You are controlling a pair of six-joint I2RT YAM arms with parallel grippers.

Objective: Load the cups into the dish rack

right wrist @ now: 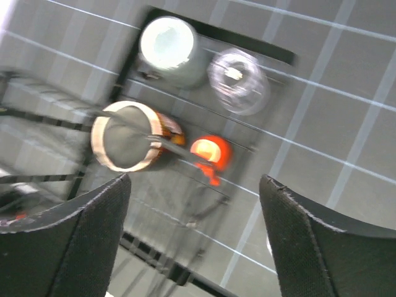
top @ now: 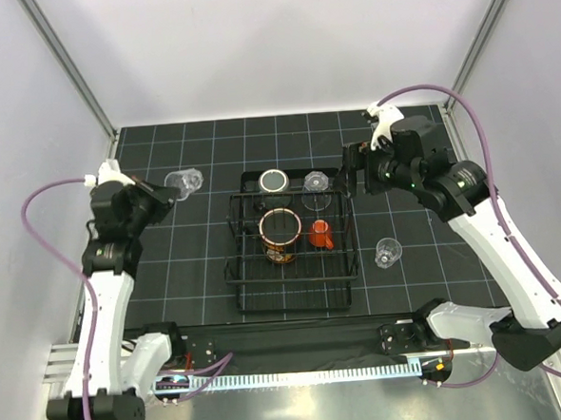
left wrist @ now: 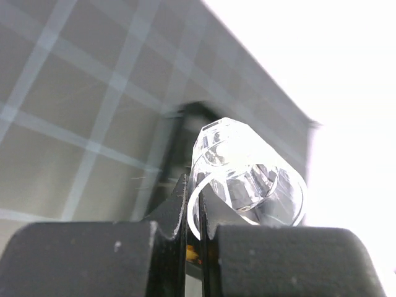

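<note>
Left arm raised at far left, forearm angled right. Left hand is pinched on the rim of a clear cup, fingers almost meeting. Right arm reaches in from far right, right hand aimed left, 2 fingers spread wide, empty.

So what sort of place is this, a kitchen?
Likely a robot test booth, not a kitchen: bare white walls around a black gridded table, left arm and right arm mounted at its edge.

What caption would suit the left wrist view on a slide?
Left gripper shut on the rim of a small clear cup, dark gridded mat behind.
</note>
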